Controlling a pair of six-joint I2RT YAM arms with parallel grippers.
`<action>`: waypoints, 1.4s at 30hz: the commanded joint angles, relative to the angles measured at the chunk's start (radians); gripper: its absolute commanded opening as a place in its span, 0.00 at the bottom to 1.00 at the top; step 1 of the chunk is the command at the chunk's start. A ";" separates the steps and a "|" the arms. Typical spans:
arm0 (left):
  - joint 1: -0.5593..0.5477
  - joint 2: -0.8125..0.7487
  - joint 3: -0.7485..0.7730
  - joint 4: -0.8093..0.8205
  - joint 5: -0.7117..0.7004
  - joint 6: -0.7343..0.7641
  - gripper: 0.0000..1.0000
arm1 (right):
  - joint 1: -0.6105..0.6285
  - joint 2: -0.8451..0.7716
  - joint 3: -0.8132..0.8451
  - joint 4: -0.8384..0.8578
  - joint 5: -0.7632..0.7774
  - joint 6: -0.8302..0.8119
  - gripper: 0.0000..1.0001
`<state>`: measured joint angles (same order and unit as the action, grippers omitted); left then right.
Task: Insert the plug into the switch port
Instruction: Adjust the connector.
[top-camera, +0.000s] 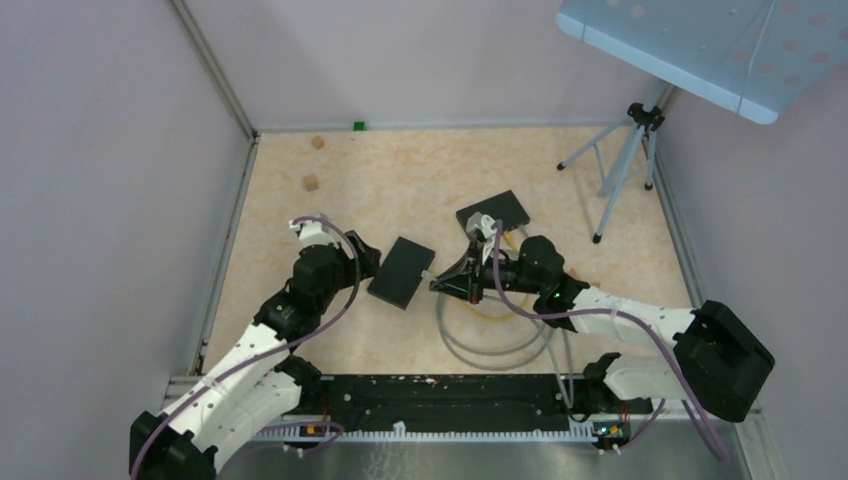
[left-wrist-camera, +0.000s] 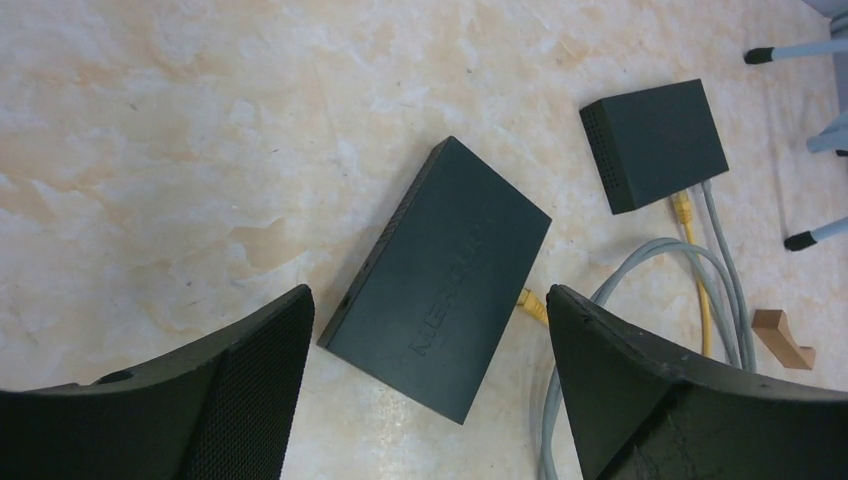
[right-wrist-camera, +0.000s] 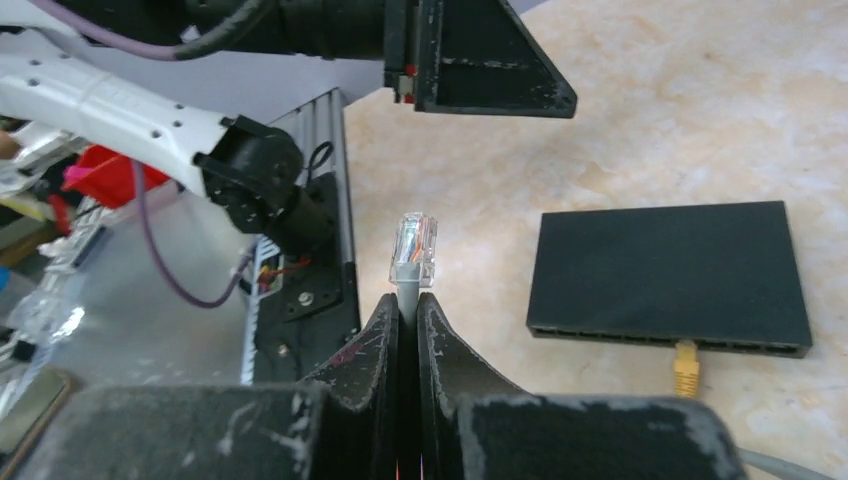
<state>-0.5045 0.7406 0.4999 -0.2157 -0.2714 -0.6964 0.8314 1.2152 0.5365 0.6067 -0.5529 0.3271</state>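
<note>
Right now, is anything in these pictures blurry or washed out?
Top external: even, soft light, faint shadows. Left wrist: the black end effector fingers loom dark; the dark rectangular switch box is crisp. Right wrist: the clear plastic plug is sharp, the clutter at left hazy.

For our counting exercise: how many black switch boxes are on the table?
2. One switch box lies beside the left gripper; the other sits further back, towards the tripod. None appears hidden.

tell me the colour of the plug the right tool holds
Clear plug, grey cable; best in right wrist view.
</note>
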 joint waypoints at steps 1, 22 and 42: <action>0.016 -0.007 -0.026 0.154 0.099 0.058 0.91 | -0.049 -0.019 -0.043 0.302 -0.222 0.216 0.00; 0.021 -0.304 -0.083 0.780 1.021 0.326 0.99 | -0.060 -0.267 0.088 -0.116 -0.145 -0.408 0.00; 0.015 -0.129 0.132 0.788 1.408 0.548 0.82 | 0.069 -0.217 0.321 -0.278 -0.294 -0.615 0.00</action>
<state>-0.4854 0.5858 0.5823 0.5495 1.0561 -0.1719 0.8612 0.9783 0.7933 0.3397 -0.8253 -0.2436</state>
